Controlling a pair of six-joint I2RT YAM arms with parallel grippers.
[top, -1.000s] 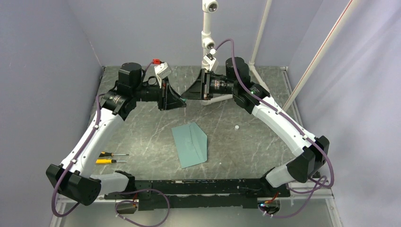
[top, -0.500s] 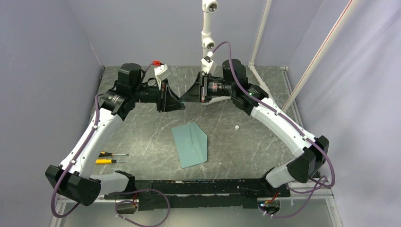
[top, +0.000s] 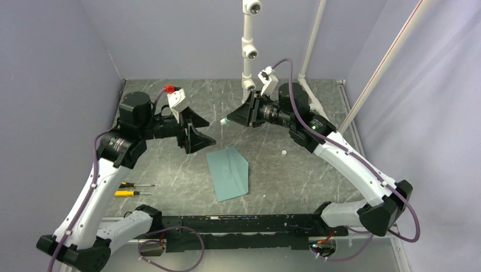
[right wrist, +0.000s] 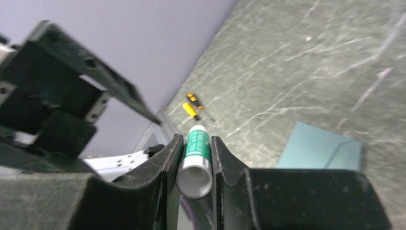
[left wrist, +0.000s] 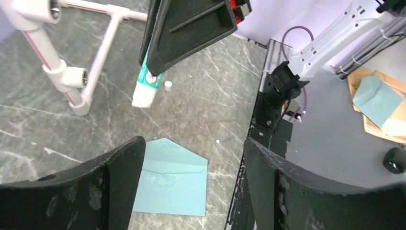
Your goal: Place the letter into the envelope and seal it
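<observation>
Top view of a grey marbled counter point(top: 170, 164) with 2 robot arms bolted at its near edge. 1 teal envelope point(top: 228, 173) lies flat near the middle of the counter, its pointed flap toward the right; nothing touches it.

The left claw point(top: 205, 132) hangs above the far left part of the counter with its 2 fingers spread wide, released and grasping nothing. The right claw point(top: 233, 117) faces it from just beside, above the far middle, clenched on 1 green and white glue stick point(top: 224, 121) whose white end pokes out past the fingertips.

1 small white cap point(top: 283, 152) lies on the counter to the right of the envelope, apart from it. 2 screwdrivers point(top: 133, 188) with yellow and black handles lie side by side near the left edge. 1 white pipe stand point(top: 248, 51) rises at the far edge.

The left wrist view also shows 1 second envelope point(left wrist: 378, 96), teal, on another surface beyond the counter.
</observation>
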